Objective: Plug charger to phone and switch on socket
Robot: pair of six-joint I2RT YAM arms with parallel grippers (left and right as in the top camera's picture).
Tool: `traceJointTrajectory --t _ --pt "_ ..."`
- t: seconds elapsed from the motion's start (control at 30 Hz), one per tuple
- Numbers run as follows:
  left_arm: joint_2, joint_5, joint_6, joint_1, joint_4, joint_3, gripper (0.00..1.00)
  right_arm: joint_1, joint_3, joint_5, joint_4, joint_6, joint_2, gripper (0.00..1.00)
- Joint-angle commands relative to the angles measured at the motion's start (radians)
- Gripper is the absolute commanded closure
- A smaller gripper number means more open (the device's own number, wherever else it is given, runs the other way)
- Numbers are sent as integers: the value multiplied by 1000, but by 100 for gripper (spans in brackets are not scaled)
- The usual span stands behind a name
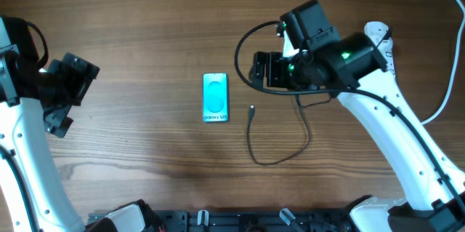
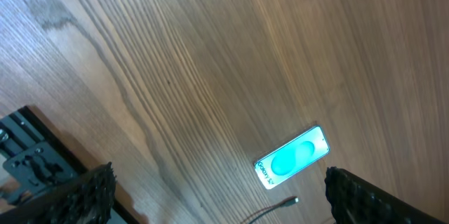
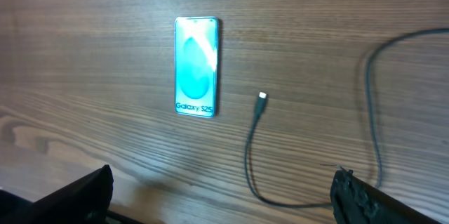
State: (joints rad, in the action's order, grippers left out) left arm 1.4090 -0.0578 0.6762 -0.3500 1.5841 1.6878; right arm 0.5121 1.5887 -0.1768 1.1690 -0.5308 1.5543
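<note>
The phone [image 1: 215, 97] lies flat mid-table with its cyan screen up and the "Galaxy" text at the near end. It also shows in the left wrist view [image 2: 292, 157] and the right wrist view [image 3: 196, 66]. The charger's black cable [image 1: 275, 161] loops on the table, and its tip [image 1: 251, 108] lies just right of the phone without touching it. The tip also shows in both wrist views [image 3: 262, 97] [image 2: 291, 201]. My right gripper [image 1: 263, 70] hovers open and empty right of and behind the phone. My left gripper [image 1: 76, 97] is open and empty at the far left. The socket [image 1: 378, 32] is partly hidden behind my right arm.
A white lead [image 1: 454, 57] runs down the table's right edge from the back corner. A black rail [image 1: 218, 221] lines the front edge, and it also shows in the left wrist view [image 2: 31, 157].
</note>
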Motion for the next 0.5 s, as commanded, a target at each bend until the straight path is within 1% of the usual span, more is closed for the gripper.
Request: traceJointTrajectory --t 0.0,0.03,0.1,0.2,0.27,0.4,0.47 --pt "-3 -27 12 -5 26 5 0 4 -27 -11 -31 -77 13 1" --pt "-3 -27 13 -5 26 5 0 4 -27 -12 -44 -101 13 0" --pt "-3 -27 13 -6 25 5 0 8 -27 -21 -63 -100 15 0" --pt "-3 -31 12 -5 33 5 0 19 -27 -16 -61 -39 23 0" --pt "-3 -31 -14 3 28 -2 0 29 -27 -16 -50 6 48 0" --pt "6 -31 -69 44 27 -3 0 29 -27 -17 -63 3 90 0" --pt "11 -30 -95 63 25 -3 0 29 -27 -16 -79 -32 93 0"
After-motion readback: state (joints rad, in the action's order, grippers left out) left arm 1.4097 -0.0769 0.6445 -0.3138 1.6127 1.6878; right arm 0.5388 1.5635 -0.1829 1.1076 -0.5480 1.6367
